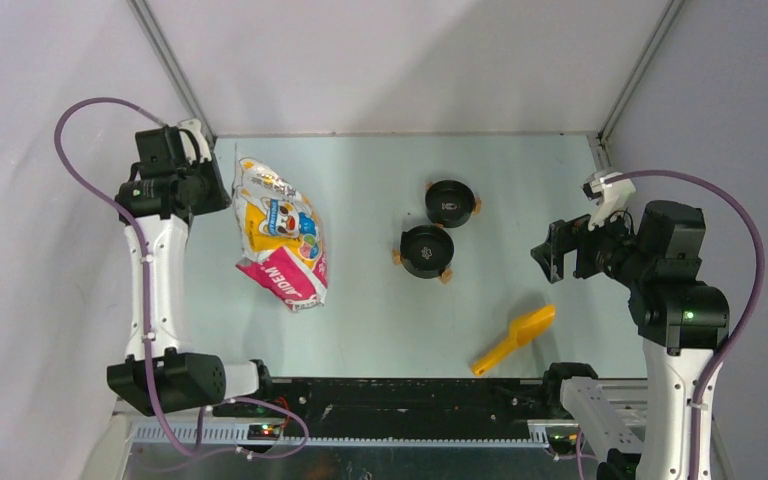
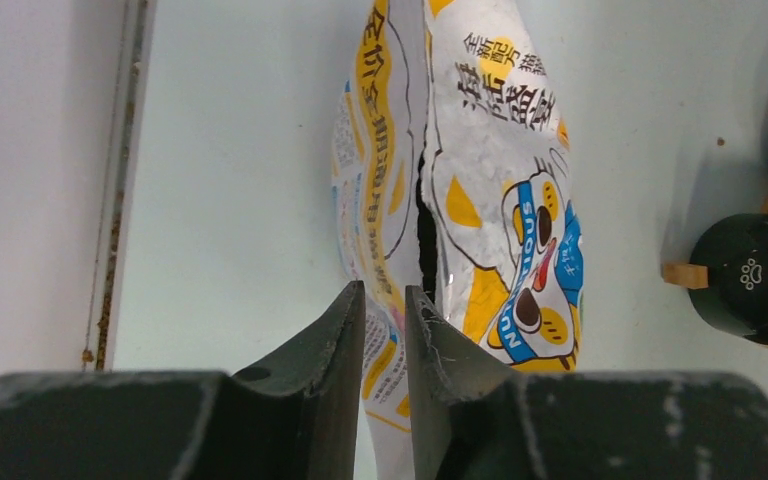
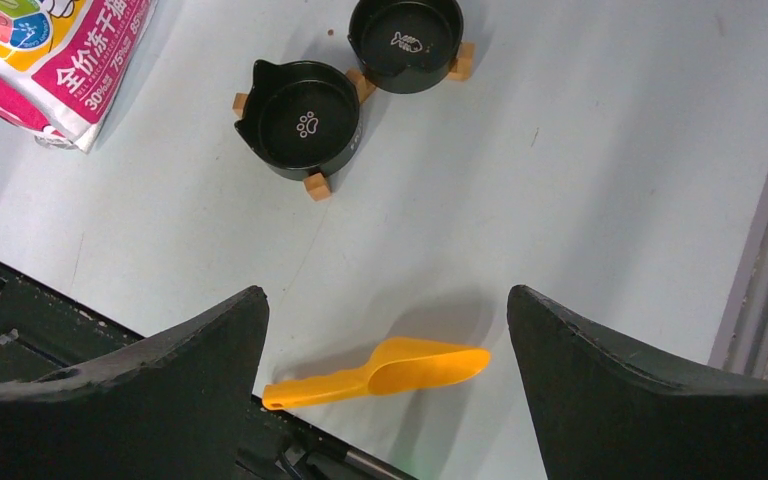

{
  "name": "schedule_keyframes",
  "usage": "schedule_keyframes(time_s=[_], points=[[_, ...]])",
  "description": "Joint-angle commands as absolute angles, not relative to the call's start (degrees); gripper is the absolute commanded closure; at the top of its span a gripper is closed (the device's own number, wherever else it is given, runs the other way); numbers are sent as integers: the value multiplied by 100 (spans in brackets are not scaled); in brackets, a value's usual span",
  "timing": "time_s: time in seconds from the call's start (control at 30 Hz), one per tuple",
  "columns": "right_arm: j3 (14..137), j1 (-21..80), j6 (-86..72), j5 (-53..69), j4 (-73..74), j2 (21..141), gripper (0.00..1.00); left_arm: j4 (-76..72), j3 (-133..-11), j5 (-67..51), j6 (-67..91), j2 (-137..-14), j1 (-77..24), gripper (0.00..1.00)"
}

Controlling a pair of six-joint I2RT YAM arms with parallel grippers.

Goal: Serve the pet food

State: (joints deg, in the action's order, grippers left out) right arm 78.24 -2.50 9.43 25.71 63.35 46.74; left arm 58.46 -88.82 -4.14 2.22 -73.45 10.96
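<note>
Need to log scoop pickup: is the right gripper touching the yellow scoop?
Apart. The top view shows the right gripper open, with bare table between it and the scoop.

The bag's (image 3: 50,70) pink band reads "全价冻干猫", "30%", "75%".

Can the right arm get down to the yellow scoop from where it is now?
Probably yes. The right claw is open and hangs near the scoop, which lies alone on the table; the bowls sit well clear.
</note>
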Motion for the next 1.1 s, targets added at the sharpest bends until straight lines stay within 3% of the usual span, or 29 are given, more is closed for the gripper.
schedule_keyframes(time_s=[0.0, 0.6, 1.07], points=[[7807, -281, 870, 2632, 6260, 4683, 8, 5614, -9052, -868, 497, -7404, 1129, 73], [7530, -489, 791, 2808, 6243, 4553, 8, 5483, -9219, -1054, 649, -7703, 1134, 74], [7391, -530, 760, 2890, 6201, 4545, 8, 5528, -8992, -1402, 536, -7571, 887, 69]])
